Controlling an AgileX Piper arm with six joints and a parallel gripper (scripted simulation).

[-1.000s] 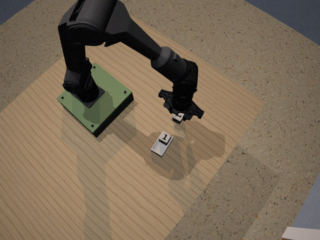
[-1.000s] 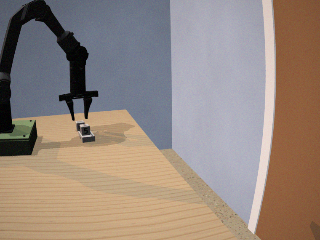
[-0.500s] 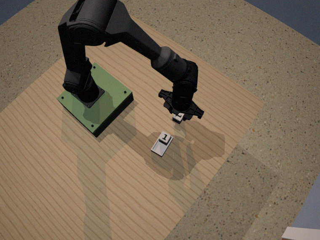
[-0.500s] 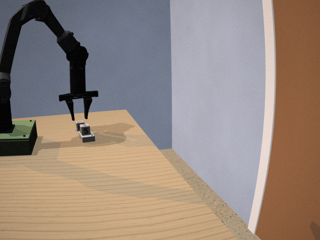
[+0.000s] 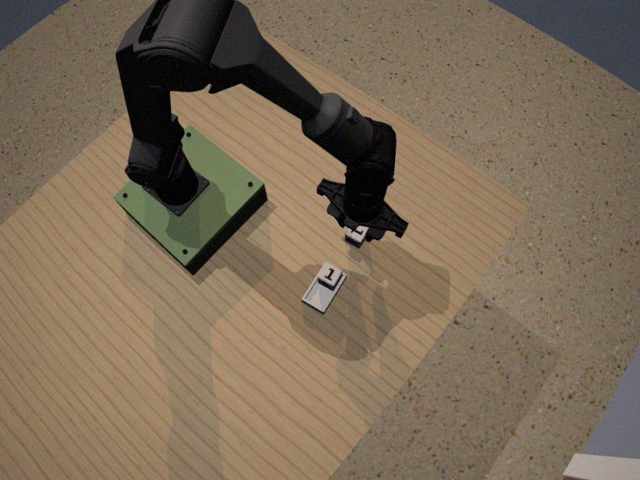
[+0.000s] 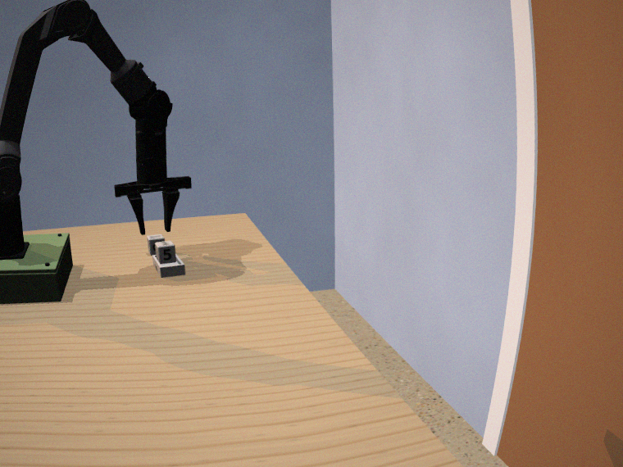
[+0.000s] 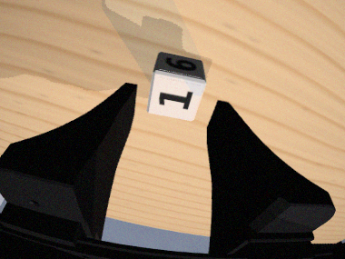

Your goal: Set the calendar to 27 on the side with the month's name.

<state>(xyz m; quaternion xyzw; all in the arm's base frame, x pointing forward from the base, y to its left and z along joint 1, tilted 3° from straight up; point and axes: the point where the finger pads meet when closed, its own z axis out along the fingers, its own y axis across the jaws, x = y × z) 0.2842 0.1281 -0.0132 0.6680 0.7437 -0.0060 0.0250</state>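
Observation:
A white cube [image 5: 355, 236] [image 6: 151, 245] [image 7: 174, 102] stands on the table outside the tray. In the wrist view it shows a 1 on top and a digit, 6 or 9, on its dark side. My gripper [image 6: 154, 231] [image 7: 174, 107] is open above this cube, with one fingertip to either side of it in the wrist view. In the top view the fingertips are hidden. A second cube [image 5: 330, 274] [image 6: 165, 252] is at one end of the small white tray [image 5: 320, 295] [image 6: 173, 269], showing a 1 on top and a 5 towards the exterior camera. The month's name is not readable.
The arm's green base block [image 5: 229, 202] [image 6: 31, 285] stands on the wooden table [image 5: 256, 373] [image 6: 234, 384], left of the tray. The table's edge runs to the right of the cubes. The arm's shadow falls across the tray area.

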